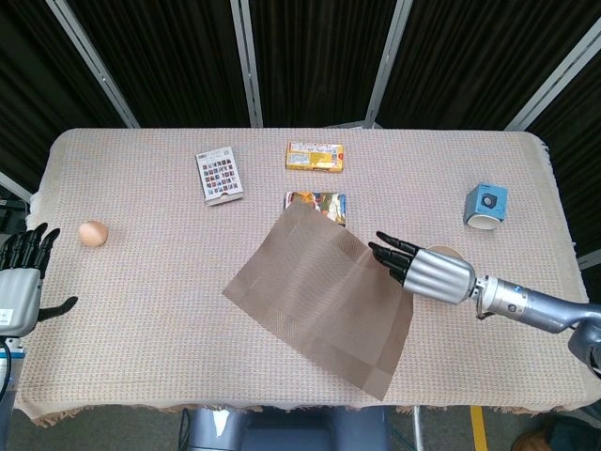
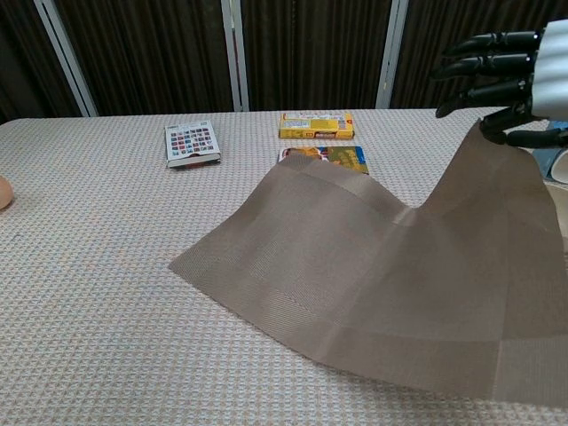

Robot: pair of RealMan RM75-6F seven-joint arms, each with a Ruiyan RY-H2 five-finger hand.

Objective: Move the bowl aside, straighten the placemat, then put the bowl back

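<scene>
Chest view, near to far: placemat (image 2: 373,266) lies part-draped, its right edge lifted off the table (image 2: 98,293) by the right hand (image 2: 506,75), which pinches that edge w/ the other fingers extended toward 9 o'clock. Head view shows the same: right hand (image 1: 427,272) at approx. 4 o'clock of table centre, placemat (image 1: 319,291) skewed, one corner toward 12 o'clock, one toward 6.

Step in hand (judgement): straightening.
- Keep the pinch firm; mat looks thin and floppy, so it will likely sag or fold if dragged fast.
- Rotate until the long edges run parallel w/ the table front, then lower flat before letting go.
- Watch the far corner: it sits just beside, perhaps over, the coloured box (image 1: 317,205) at 12 o'clock.

Bowl (image 1: 443,252) is set aside, mostly hidden behind the right hand in head view; only a rim sliver shows.

Left hand (image 1: 21,282) idles at 9 o'clock off the table edge, fingers spread, holding nothing.

Surface: beige woven cloth. Also on it: egg (image 1: 92,232), card pack (image 1: 218,175), yellow box (image 1: 315,155), blue cup (image 1: 485,206). Room: dark curtains, metal frame bars.
</scene>
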